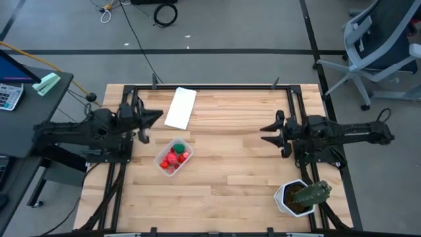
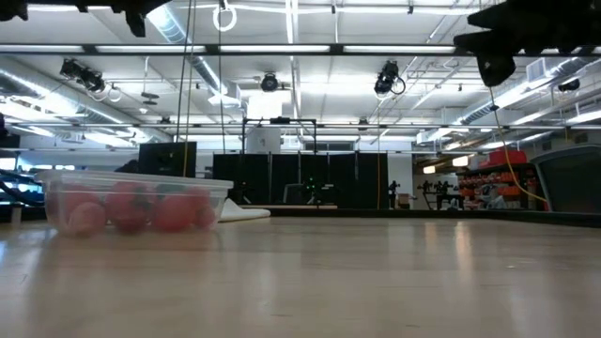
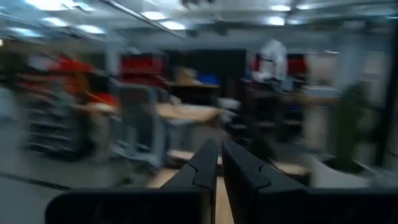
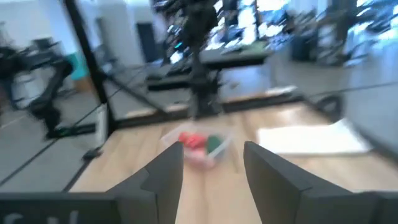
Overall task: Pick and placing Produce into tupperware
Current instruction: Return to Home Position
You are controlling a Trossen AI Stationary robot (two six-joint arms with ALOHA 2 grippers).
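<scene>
The clear tupperware (image 1: 174,157) stands on the table left of centre, holding several red pieces of produce (image 1: 175,158) and one green piece (image 1: 177,149). It also shows in the low view (image 2: 131,202) and the right wrist view (image 4: 200,148). My left gripper (image 1: 158,116) is shut and empty, raised above the table at the far left. My right gripper (image 1: 264,128) is open and empty, raised at the right, its fingers pointing toward the table's left.
A flat white panel (image 1: 181,107) lies on the table near the far edge. A green cactus in a white pot (image 1: 301,197) stands at the near right corner. A black frame (image 1: 217,87) runs along the table's far edge.
</scene>
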